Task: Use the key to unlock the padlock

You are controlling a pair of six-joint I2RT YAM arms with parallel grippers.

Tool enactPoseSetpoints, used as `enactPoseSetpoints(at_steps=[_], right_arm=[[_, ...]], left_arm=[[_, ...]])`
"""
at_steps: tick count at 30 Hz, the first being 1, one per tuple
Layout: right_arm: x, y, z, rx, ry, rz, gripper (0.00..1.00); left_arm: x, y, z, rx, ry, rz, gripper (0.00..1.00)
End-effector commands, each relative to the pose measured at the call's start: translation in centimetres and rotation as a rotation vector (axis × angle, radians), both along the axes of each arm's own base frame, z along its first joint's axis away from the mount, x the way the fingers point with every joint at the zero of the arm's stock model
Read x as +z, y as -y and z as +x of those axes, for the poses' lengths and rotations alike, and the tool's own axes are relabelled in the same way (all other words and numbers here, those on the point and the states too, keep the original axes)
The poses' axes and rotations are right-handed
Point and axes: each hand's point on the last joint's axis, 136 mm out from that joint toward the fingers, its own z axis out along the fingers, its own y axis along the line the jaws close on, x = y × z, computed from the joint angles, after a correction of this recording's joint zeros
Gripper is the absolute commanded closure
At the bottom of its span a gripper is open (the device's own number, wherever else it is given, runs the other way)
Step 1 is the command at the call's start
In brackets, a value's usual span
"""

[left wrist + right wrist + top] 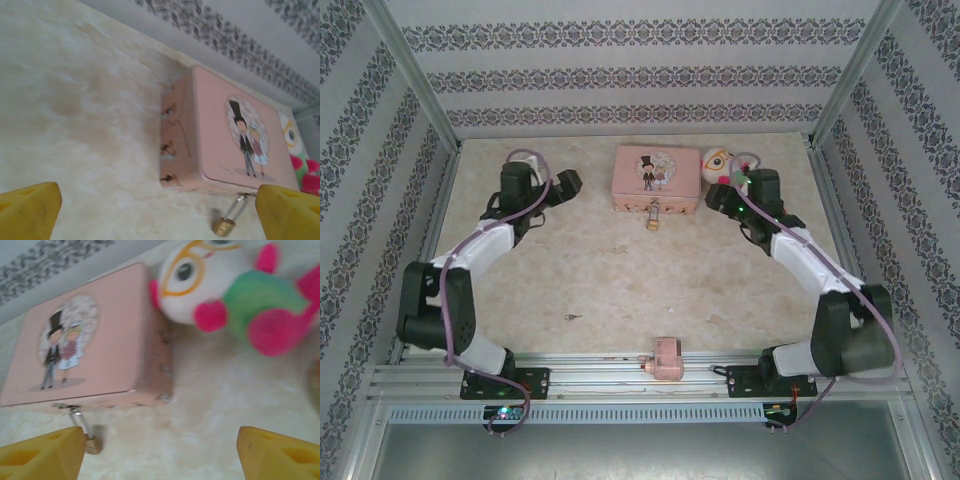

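Note:
The small brass padlock (pixel 651 222) hangs by its silver shackle from the front clasp of a pink tin (pixel 657 175) and rests on the table. In the left wrist view the padlock (pixel 224 226) lies just inside the right finger. In the right wrist view the padlock (pixel 92 444) is beside the left finger. My left gripper (pixel 570 185) is left of the tin, open and holding nothing (pixel 160 217). My right gripper (pixel 720 200) is right of the tin, also open and holding nothing (pixel 160 457). A tiny slim grey key (pixel 570 318) lies on the table nearer the arm bases.
A white plush toy (pixel 720 165) with pink and green parts sits against the tin's right side, close to my right gripper (pixel 225 290). A pink blocky object (pixel 667 360) stands at the table's near edge between the arm bases. Patterned walls enclose the table.

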Motion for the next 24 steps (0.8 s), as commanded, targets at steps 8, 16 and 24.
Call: enactPoseSetpoints(at_steps=[8,16,24], right_arm=[[-2.6,-5.1,5.6,0.069,-0.117,-0.02,0.25],[-4.6,-3.7,7.7,0.0,-0.192,-0.094,0.28],[-6.8,-5.7,9.3,0.079,-0.233,-0.032,0.36]], left_arm=[[-1.7,8.4,3.1,-0.182,-0.074,-0.107,0.1],[-3.9,9.9,5.6,-0.211,-0.123,-0.081,0.17],[-6.3,11.6,7.1,-0.24,-0.17,-0.047,0.24]])
